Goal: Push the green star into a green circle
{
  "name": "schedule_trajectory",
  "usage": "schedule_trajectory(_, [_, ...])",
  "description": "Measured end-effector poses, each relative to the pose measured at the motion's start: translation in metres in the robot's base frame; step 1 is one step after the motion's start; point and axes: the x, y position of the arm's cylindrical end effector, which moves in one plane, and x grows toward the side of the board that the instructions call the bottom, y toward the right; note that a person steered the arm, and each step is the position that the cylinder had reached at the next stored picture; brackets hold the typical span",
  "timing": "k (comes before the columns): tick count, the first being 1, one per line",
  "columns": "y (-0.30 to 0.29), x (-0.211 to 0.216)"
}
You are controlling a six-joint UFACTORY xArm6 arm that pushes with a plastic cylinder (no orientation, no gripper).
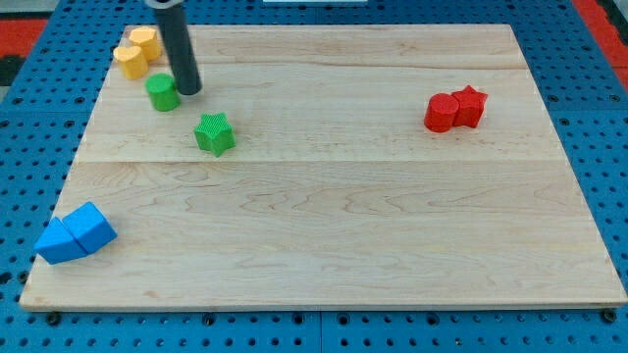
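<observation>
Eight blocks on a wooden board [324, 196], which sits on a blue pegboard [29, 118]. No gripper here, just a dark rod [177, 44] with nothing held; my tip [188, 91] is down on the board at the view's upper left.

Green star [214, 133] lies below and slightly right of my tip, near but apart from it. Green circle [163, 92] sits just left of my tip, about touching or nearly so; cannot tell for sure. Star and circle are near each other with a clear gap between, star toward the view's lower right of the circle.

Two yellow blocks at the top left corner: one [145, 41] higher, one [130, 61] lower and left, touching each other. Shapes hard to make out, roughly rounded or faceted. Lower yellow is just above-left of the green circle, a small gap between.

Two red blocks at the view's right, touching: left one [442, 113] looks like a cylinder, right one [470, 106] looks star-like, not certain.

Two blue blocks at the lower left corner near the board edge, touching: a cube-like one [90, 226] and a wedge or triangle [57, 242] to its left.

Reds and blues are well apart from my tip and both greens.
</observation>
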Motion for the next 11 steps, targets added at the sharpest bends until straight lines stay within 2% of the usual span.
schedule_trajectory(1, [0.003,0.061])
schedule_trajectory(2, [-0.018,0.017])
schedule_trajectory(3, [-0.006,-0.01])
schedule_trajectory(4, [0.056,0.031])
schedule_trajectory(5, [0.13,0.049])
schedule_trajectory(6, [0.052,0.081])
schedule_trajectory(7, [0.012,0.064])
schedule_trajectory(8, [0.002,0.125])
schedule_trajectory(9, [-0.034,0.079])
schedule_trajectory(10, [-0.016,0.02])
schedule_trajectory(11, [-0.01,0.021])
